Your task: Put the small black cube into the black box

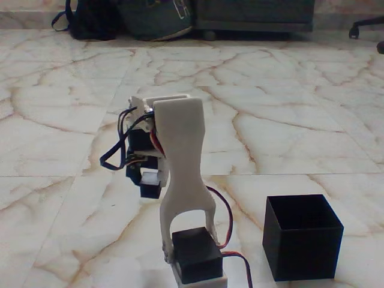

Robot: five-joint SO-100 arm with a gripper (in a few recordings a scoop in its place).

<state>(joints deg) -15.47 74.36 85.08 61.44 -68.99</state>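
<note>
Fixed view, low and close behind the arm, looking out across a marble floor (288, 120) with tan veining.

Nearest: a black servo block (196, 254) at the bottom edge, seated in a white bracket. From it a white arm link (180, 162) rises as a narrow fork, widening to a flat slab near its top. Red and black wires (223, 219) loop off its right side down toward the servo.

Just right of the arm base, on the floor: the black box (303, 237), upright, open top facing up, thin walls, dark hollow inside. Nothing can be made out within it from this angle. It stands apart from the arm, not touching it.

Beyond the link, partly hidden by it: the wrist and gripper (150, 180) assembly, black servo bodies with white parts and a bundle of dark cables (117, 150) arching off to the left. The head points down toward the floor, left of the box. A white piece sits between black parts at its lower end. Cannot tell whether the jaws are spread or pressed together, though the link covers little of them.

The small black cube cannot be picked out with certainty; any dark shape at the gripper's lower end is not separable from the servo bodies.

Far: along the back wall, a dark backpack (87, 21), a grey-blue bag (157, 19), a dark cabinet base (255, 18), and a chair's wheeled foot (366, 27) at the right edge
</note>
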